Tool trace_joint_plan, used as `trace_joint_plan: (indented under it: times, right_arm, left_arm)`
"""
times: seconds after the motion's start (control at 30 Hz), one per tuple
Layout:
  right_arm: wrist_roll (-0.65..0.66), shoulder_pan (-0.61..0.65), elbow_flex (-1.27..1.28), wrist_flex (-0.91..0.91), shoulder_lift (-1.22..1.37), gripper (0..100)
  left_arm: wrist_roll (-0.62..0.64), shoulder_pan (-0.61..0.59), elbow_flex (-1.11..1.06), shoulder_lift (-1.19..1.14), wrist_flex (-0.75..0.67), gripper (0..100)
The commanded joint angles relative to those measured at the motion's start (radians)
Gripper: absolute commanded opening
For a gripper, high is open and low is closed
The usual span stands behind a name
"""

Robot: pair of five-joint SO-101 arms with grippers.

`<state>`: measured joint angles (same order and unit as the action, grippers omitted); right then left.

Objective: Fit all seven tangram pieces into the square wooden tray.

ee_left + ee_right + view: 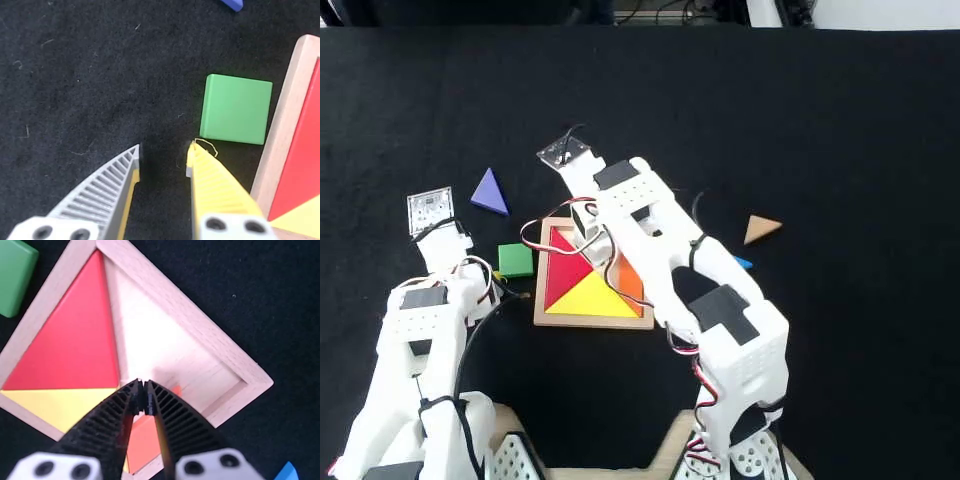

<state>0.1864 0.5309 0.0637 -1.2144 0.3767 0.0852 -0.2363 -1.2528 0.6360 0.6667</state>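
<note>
Right jaws, pressed together, hang over the orange piece (142, 440) in the tray (155, 335), prob. to nudge it into place. Left jaws, apart, stand just beside the green square (236, 108) on the surface (75, 75), ready to take it next.

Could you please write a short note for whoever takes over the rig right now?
Left claw: open, above the cloth beside the green square.
Right claw: shut, over the tray at the orange piece.
Done: red triangle, yellow triangle and orange piece lie in the tray.
To do: green square, purple triangle, tan triangle and blue piece, outside the tray.
</note>
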Motion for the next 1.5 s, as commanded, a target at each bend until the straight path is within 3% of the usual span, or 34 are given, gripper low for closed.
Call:
trace_joint_plan:
  times: [0.0,0.53,0.83,1.07,1.17,1.3,1.47]
  right_arm:
    - [0.015,-0.021,0.015,0.032,-0.054,1.1]
    - [0.015,-0.061,0.076,0.084,-0.059,1.1]
    - [0.009,-0.051,-0.024,-0.044,-0.085,1.1]
    - [0.015,0.006,-0.113,-0.176,-0.312,1.1]
    - [0.017,-0.057,-0.119,-0.233,-0.456,1.1]
    - [0.017,-0.253,-0.096,-0.272,-0.673,1.1]
    - [0.017,-0.394,0.16,-0.169,-0.851,1.1]
  left_arm:
    - [0.006,0.015,0.045,-0.003,-0.015,16]
    - [0.006,0.015,0.045,-0.003,-0.015,16]
    - [0.006,0.015,0.047,-0.003,-0.017,16]
    - [0.006,0.015,0.047,-0.003,-0.017,16]
    - [0.006,0.015,0.047,-0.003,-0.017,16]
    - [0.006,0.015,0.047,-0.003,-0.017,16]
    - [0.006,0.015,0.047,-0.003,-0.017,16]
